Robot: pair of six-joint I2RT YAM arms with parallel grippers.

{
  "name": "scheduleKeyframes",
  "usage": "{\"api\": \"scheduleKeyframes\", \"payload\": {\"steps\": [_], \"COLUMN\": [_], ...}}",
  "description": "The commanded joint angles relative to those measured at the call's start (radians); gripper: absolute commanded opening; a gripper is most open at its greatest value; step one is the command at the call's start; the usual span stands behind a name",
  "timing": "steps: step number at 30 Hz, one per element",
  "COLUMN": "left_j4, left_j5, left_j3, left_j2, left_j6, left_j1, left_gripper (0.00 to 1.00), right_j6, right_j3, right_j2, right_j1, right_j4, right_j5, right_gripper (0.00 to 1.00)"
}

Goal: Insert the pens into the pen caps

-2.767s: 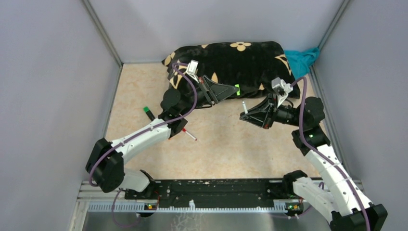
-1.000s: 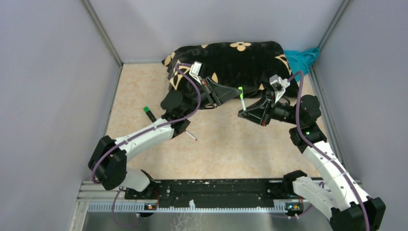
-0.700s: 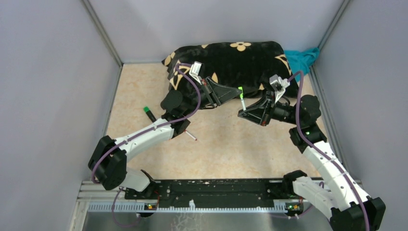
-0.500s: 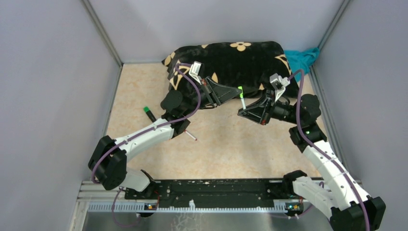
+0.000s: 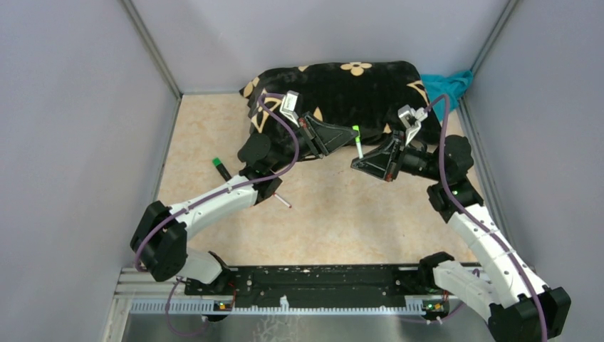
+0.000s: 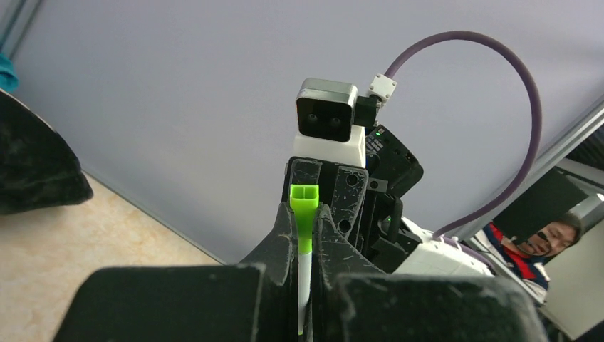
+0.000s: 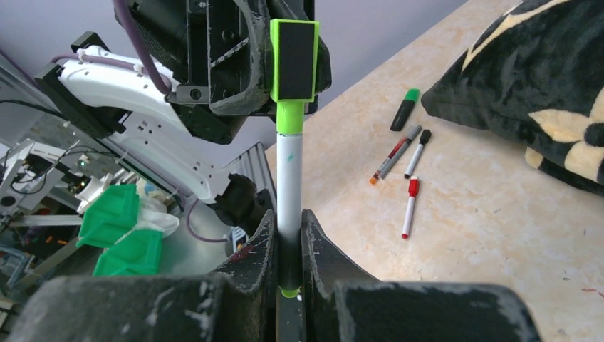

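Right wrist view: right gripper (image 7: 288, 229) clamps the white pen (image 7: 290, 178), tip at the green cap (image 7: 293, 60) pinched tight by the left gripper (image 6: 305, 231).

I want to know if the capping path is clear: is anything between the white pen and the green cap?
Nothing visible stands between them. The white pen, gripped by the right pincer, meets the mouth of the green cap, which the left pincer holds in mid-air.

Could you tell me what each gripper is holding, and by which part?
Left gripper: green cap, by its sides. Right gripper: white pen, near its back end.
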Motion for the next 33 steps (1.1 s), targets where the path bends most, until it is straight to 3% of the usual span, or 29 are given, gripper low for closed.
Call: {"api": "scheduleKeyframes", "payload": {"steps": [1,7,14,26,31,33], "left_j4": [-0.109,-0.218,-0.191,-0.17,-0.174,-0.182], "left_j5": [0.097,0.167,0.214,0.137,0.039,-0.002], "left_j3": [0.007,0.004,-0.028,-0.063,-0.059,-0.059], "left_j2": [0.0,0.004,0.013,-0.035,-0.086,-0.109], "left_j6": [0.127,0.141,0.101,0.099,0.11,0.12], "left_j1": [-0.046,-0.049,-0.054,-0.053,-0.052,-0.052], "left_gripper": [0.0,0.0,0.0,0.01,0.18,0.3], "right_j6": [0.051,0.014,-0.035,-0.091,-0.149,-0.168], "right_j3": [0.093,0.118,0.149,0.126,0.09,0.08], "right_j2": [0.015,0.03,0.07,0.074,0.058,0.053], "right_j1": [0.006,0.005,-0.002,-0.021,-0.021,-0.021], "right_j4": [0.076,0.086,0.112,0.142,0.094,0.079], "right_j5": [0.087,0.091,0.093,-0.008,-0.044,-0.056], "right_gripper": [0.0,0.0,0.0,0.0,0.0,0.0]}}
